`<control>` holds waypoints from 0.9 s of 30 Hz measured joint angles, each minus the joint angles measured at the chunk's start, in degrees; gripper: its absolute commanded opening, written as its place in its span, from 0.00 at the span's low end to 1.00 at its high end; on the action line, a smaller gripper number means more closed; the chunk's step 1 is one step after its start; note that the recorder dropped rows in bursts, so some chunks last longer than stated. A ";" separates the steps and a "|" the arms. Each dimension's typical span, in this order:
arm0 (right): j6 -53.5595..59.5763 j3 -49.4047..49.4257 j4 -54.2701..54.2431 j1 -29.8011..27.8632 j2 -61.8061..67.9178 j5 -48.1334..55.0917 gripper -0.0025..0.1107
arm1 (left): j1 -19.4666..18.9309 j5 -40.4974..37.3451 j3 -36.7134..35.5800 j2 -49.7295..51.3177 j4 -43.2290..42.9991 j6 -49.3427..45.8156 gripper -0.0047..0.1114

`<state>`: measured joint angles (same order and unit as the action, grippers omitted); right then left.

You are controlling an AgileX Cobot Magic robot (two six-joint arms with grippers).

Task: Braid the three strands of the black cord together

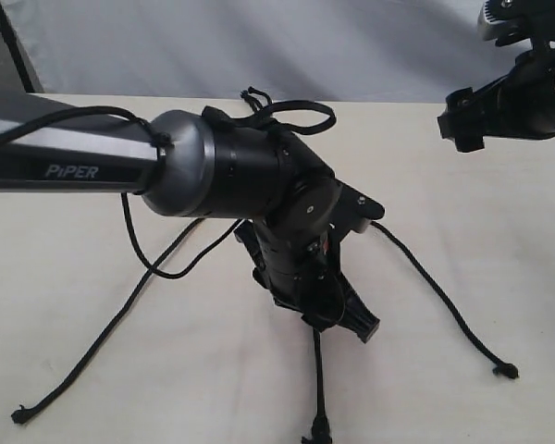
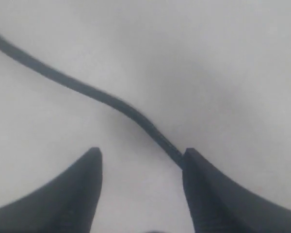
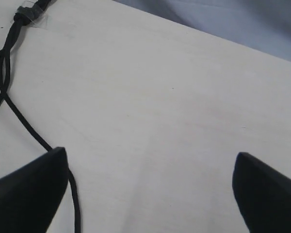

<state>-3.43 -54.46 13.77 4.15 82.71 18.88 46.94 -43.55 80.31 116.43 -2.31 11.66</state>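
The black cord's three strands fan out over the pale table: the left strand, the middle strand and the right strand, each ending in a small knot. Its loops lie at the far edge, half hidden behind the left arm. My left gripper is low over the top of the middle strand, open, and a strand runs up against one fingertip, not between the fingers. My right gripper hangs high at the far right, open and empty; it sees the clip and parts of all three strands.
The left arm's thick forearm crosses the left half of the exterior view, with its thin cable drooping to the table. A grey-white backdrop rises behind the table's far edge.
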 measured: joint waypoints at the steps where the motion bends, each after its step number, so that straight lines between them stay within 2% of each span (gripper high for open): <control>1: 0.00 0.00 0.00 0.00 0.00 -0.32 0.78 | 0.00 0.35 0.00 -0.29 0.89 0.00 0.47; 5: 0.00 0.00 0.00 0.00 0.00 -1.07 0.78 | 0.00 1.68 0.00 0.44 3.33 0.00 0.47; 17: 0.00 0.54 -0.38 0.00 0.00 -1.45 0.78 | 0.34 2.09 0.17 4.62 3.30 1.15 0.45; 19: 0.00 0.54 -0.37 0.00 0.00 -1.45 0.78 | 0.61 1.84 0.42 4.75 2.98 0.87 0.40; 21: 0.00 0.54 -0.37 0.00 0.00 -1.45 0.78 | 0.85 1.84 0.55 4.98 2.31 0.23 0.30; 24: 0.00 0.54 -0.37 0.00 0.00 -1.45 0.78 | 0.97 2.20 0.55 5.10 2.31 -1.12 0.08; 25: 0.00 0.54 -0.37 0.00 0.00 -1.45 0.78 | 0.97 2.23 0.55 5.21 2.31 -1.61 0.04; 27: 0.00 0.54 -0.37 0.00 0.00 -1.45 0.78 | 0.97 2.23 0.69 5.21 2.31 -2.55 0.04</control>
<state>-3.43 -53.92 13.40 4.15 82.71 17.43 47.92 -41.32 81.00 121.64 0.00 9.11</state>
